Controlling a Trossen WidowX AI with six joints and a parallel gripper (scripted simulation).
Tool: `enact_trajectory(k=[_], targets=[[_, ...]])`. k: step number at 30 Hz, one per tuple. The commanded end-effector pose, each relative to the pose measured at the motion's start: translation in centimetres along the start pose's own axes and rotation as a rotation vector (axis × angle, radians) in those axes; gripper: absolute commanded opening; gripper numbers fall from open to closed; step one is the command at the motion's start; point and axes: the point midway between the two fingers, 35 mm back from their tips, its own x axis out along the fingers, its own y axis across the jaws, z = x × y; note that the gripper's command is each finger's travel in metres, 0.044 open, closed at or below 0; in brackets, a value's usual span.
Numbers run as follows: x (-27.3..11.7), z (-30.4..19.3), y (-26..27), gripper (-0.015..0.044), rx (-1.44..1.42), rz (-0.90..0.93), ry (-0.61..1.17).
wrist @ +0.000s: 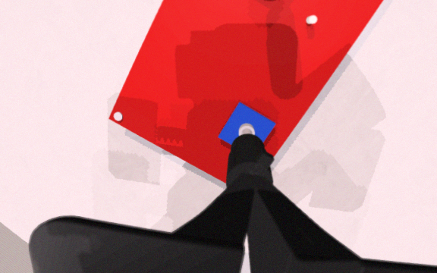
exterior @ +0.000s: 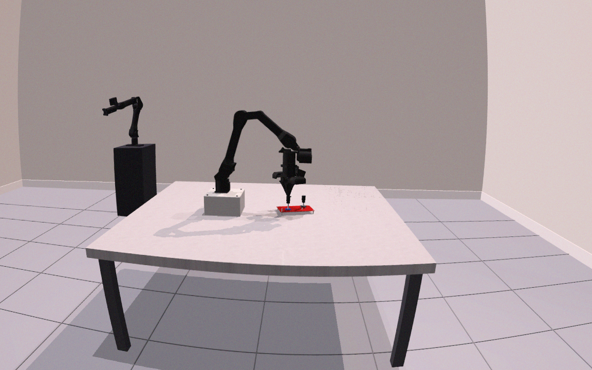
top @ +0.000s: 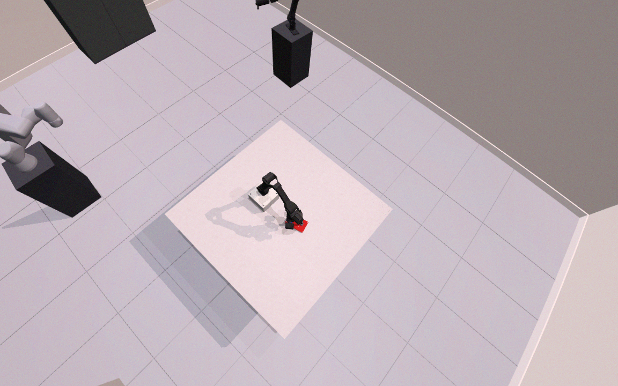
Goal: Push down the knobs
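The red circuit board (top: 303,227) (exterior: 308,210) (wrist: 146,83) stands on short legs. A blue potentiometer (exterior: 287,209) (wrist: 241,113) sits near its left end, with a black knob (exterior: 288,200) (wrist: 246,148) high on its pale shaft, part of which shows below the knob. A second black knob (exterior: 303,198) stands high on the shaft of the dark potentiometer (exterior: 303,206) to the right. My gripper (exterior: 288,196) (wrist: 249,185) is shut with nothing between its fingers. Its tips are right at the top of the knob over the blue potentiometer and hide part of it in the wrist view.
The arm's light base block (top: 263,205) (exterior: 223,206) stands on the table (top: 282,297) (exterior: 261,251), left of the board in the exterior view. White posts (wrist: 117,116) (wrist: 312,20) show at the board. Other robots on dark pedestals (top: 291,57) (exterior: 134,179) stand away from the table.
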Motion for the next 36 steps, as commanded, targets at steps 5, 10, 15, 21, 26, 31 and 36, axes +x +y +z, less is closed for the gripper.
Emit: enact_trajectory(k=[5, 10, 15, 21, 26, 31, 36], targets=[[0.7, 0.1, 0.0, 0.0, 0.005, 0.001, -0.004], [0.7, 0.1, 0.0, 0.0, 0.005, 0.001, -0.004], [1.1, 0.1, 0.0, 0.0, 0.005, 0.001, -0.004], [1.5, 0.1, 0.0, 0.0, 0.005, 0.001, -0.004], [1.5, 0.1, 0.0, 0.0, 0.005, 0.001, -0.004], [2.0, 0.1, 0.0, 0.0, 0.005, 0.002, -0.004], [2.2, 0.1, 0.0, 0.0, 0.005, 0.002, -0.004]])
